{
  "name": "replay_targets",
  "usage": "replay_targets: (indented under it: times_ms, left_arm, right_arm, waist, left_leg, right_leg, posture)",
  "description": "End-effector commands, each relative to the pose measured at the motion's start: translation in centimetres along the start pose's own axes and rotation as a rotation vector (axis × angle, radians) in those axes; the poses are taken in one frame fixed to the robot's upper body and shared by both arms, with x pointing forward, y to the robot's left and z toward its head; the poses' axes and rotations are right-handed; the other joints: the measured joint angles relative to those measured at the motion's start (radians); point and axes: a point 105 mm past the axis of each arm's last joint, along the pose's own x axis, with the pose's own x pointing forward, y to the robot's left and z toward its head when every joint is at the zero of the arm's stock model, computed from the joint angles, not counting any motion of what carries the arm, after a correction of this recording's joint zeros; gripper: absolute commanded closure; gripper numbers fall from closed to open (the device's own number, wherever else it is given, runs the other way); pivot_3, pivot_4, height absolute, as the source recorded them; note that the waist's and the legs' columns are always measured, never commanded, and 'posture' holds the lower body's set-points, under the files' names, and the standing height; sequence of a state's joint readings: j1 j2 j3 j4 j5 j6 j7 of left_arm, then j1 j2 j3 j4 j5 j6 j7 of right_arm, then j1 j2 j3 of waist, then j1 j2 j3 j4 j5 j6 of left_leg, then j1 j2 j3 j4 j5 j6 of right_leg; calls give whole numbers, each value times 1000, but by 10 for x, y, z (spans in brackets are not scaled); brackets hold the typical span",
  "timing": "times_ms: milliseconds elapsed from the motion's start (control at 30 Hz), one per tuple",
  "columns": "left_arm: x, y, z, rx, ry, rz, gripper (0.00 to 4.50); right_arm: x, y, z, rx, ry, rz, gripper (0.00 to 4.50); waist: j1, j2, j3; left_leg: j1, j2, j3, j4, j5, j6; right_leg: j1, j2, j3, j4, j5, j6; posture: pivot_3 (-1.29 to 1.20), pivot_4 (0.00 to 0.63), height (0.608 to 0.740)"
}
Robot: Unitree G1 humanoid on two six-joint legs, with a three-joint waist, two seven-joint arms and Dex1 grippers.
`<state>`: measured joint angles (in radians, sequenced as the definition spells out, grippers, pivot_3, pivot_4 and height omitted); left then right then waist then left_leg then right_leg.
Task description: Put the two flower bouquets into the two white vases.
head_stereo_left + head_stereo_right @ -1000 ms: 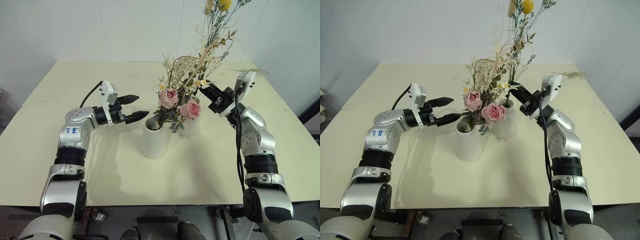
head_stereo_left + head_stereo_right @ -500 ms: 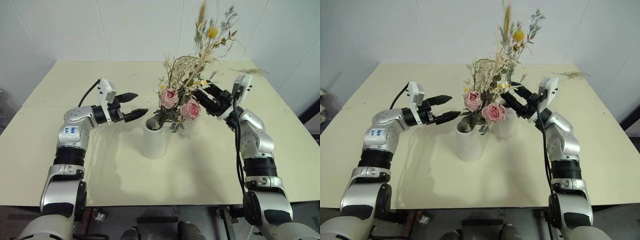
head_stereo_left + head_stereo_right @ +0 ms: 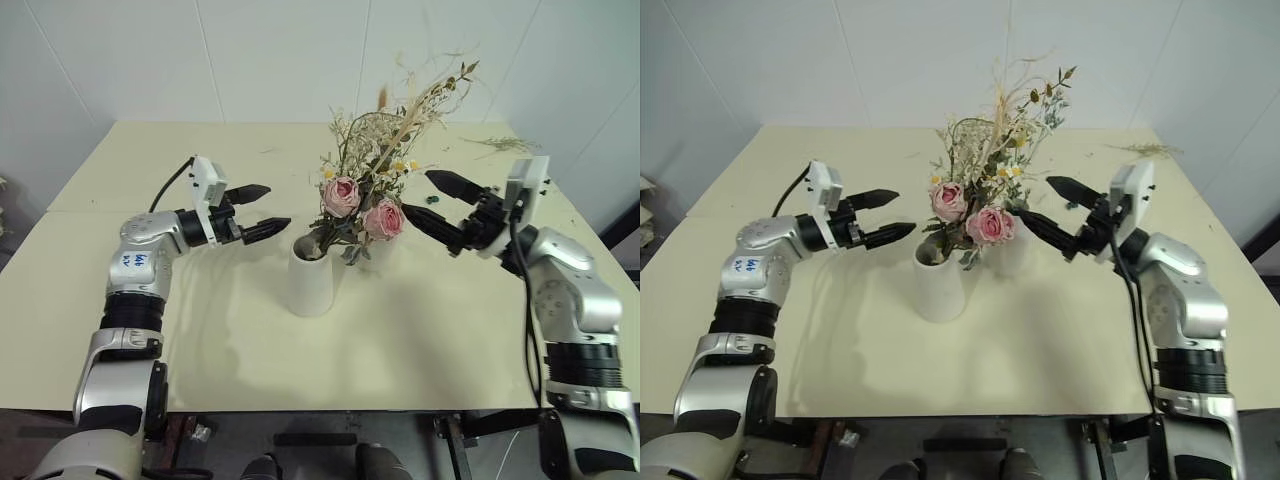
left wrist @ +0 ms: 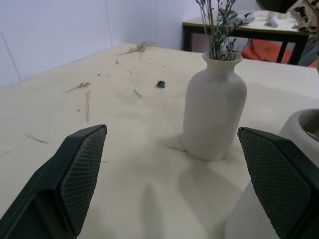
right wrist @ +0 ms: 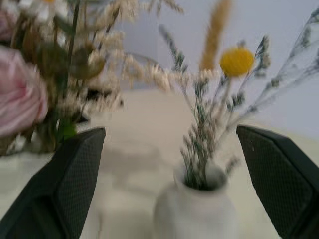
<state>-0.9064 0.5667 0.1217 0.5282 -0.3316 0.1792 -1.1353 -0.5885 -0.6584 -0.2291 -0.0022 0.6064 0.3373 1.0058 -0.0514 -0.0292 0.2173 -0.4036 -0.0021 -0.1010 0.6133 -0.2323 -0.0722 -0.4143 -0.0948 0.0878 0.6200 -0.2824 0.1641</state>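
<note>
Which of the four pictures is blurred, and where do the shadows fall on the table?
Right wrist view: soft and smeared, the narrow-necked vase and pink rose lack sharp edges. Left wrist view: sharp, the same vase casting a faint shadow toward the camera. Left eye view: sharp, even light, soft shadows on the table in front of the wide-mouthed vase.

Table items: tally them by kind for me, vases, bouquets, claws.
White vases: 2, tapered cylinder, bottle-shaped
Bouquets: 2, pink-rose bouquet, yellow-bloom bouquet
Claws: 2, left claw, right claw, both open
Total: 6
</note>
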Motion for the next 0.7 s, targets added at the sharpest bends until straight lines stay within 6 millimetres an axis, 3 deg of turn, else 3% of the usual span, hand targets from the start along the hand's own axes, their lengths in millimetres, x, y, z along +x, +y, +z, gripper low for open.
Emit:
replay_targets:
  times_ms: [33, 233, 367, 567, 700]
  left_arm:
    - [-37, -12, 16, 52, -27, -80, 0]
    - [-77, -20, 26, 19, 14, -92, 0]
    - [-87, -30, 29, -17, 26, -112, 0]
    - [-88, -27, 26, 71, 18, -80, 0]
    - [-78, -24, 25, 96, -3, -79, 0]
  right_arm:
    - [-39, 0, 25, -112, 82, 9, 47]
    - [-73, 12, 20, -159, 247, 46, 47]
    - [-81, 15, 12, -181, 293, 70, 47]
    - [-81, 13, 10, -190, 310, 91, 47]
    - [-83, 12, 5, -181, 314, 88, 47]
  waist:
    - [-2, 0, 0]
    - [-2, 0, 0]
    - [-1, 0, 0]
    - [0, 0, 0]
    - [2, 0, 0]
  left_leg:
    - [0, 0, 0, -1, 0, 0]
    - [1, 1, 0, 1, -1, 1]
    - [6, 0, 1, 1, -1, 1]
    - [8, 1, 1, 1, 0, 0]
    - [7, 1, 1, 1, 0, 0]
  right_leg:
    - [0, 0, 0, 0, 0, 0]
    - [1, 1, 0, -2, -2, -1]
    - [6, 0, 0, -2, -1, -2]
    - [6, 0, 0, -2, -1, -3]
    - [6, 0, 0, -2, -1, -3]
  posture:
    - [0, 150, 740]
    - [0, 150, 740]
    - [0, 150, 740]
    - [0, 150, 740]
    - [0, 150, 740]
